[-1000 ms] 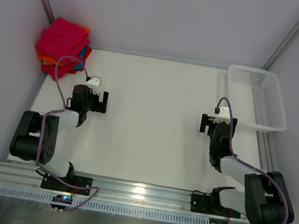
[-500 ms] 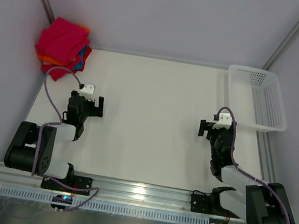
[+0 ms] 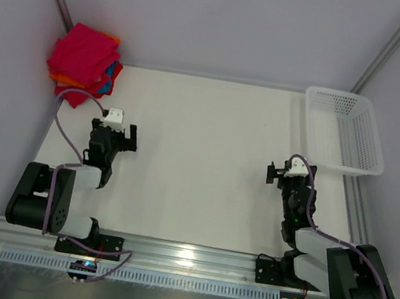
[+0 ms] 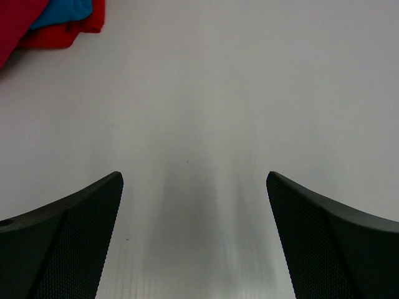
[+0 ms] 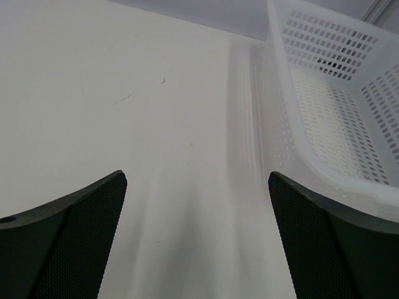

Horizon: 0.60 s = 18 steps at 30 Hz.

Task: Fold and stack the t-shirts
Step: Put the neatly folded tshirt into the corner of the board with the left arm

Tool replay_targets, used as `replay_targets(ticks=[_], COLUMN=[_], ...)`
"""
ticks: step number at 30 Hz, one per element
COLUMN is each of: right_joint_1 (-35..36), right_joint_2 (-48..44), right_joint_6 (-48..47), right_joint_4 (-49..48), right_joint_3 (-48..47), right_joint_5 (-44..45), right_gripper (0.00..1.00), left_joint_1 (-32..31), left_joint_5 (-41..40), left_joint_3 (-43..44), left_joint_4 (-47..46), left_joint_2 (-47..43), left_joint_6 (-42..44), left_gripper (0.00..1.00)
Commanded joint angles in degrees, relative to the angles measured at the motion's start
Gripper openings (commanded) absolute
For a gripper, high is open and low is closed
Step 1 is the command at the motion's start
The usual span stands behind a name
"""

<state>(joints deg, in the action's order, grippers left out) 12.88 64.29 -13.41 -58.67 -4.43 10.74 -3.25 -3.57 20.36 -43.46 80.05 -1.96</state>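
The t-shirts (image 3: 84, 62) lie stacked at the table's far left corner, a crimson one on top, with orange, red and blue edges showing below. A corner of that stack (image 4: 59, 22) shows at the top left of the left wrist view. My left gripper (image 3: 114, 137) is open over bare table, nearer than the stack and a little to its right. My right gripper (image 3: 286, 175) is open too, with nothing between its fingers, just left of the basket. Only white table (image 4: 193, 156) lies between the left fingers.
A white mesh basket (image 3: 345, 131) stands empty at the far right; its near corner (image 5: 324, 106) fills the upper right of the right wrist view. Walls close in the table on the left, back and right. A metal rail runs along the near edge (image 3: 182, 258).
Both grippers have risen slightly, staying over nearly the same spots. Both stayed open. The shirts have not moved.
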Motion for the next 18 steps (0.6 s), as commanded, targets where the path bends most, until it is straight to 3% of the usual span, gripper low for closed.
replay_targets(ticks=[1,4,11,15,18], right_joint_1=[-0.2,-0.2,-0.1,-0.2,-0.2], right_joint_2=[3.7,7.7,7.3,8.6,10.0], right_joint_6=[-0.7,-0.2,0.8,3.6,3.7], right_joint_4=[-11.4,-16.2,-13.3,-12.5,-11.6], right_joint_3=[1.6,1.5,0.3,-1.5,-2.9], right_joint_5=[-1.8,0.2,2.9,10.4,12.2], right_gripper=[0.99,0.99,0.99,0.99,0.99], left_joint_1=[0.0,0.1,0.1,0.1,0.1], left_joint_5=[-0.5,-0.6,-2.3,-4.4,-4.3], left_joint_3=[-1.6,-1.8,-2.3,-4.2,-3.9], left_joint_4=[-9.9,-9.3,-11.8,-17.9,-16.6], left_joint_2=[1.7,1.7,2.8,5.4,4.9], left_joint_6=[-0.3,-0.5,-1.0,-1.8,-1.8], left_gripper=[0.99,0.99,0.99,0.99,0.99])
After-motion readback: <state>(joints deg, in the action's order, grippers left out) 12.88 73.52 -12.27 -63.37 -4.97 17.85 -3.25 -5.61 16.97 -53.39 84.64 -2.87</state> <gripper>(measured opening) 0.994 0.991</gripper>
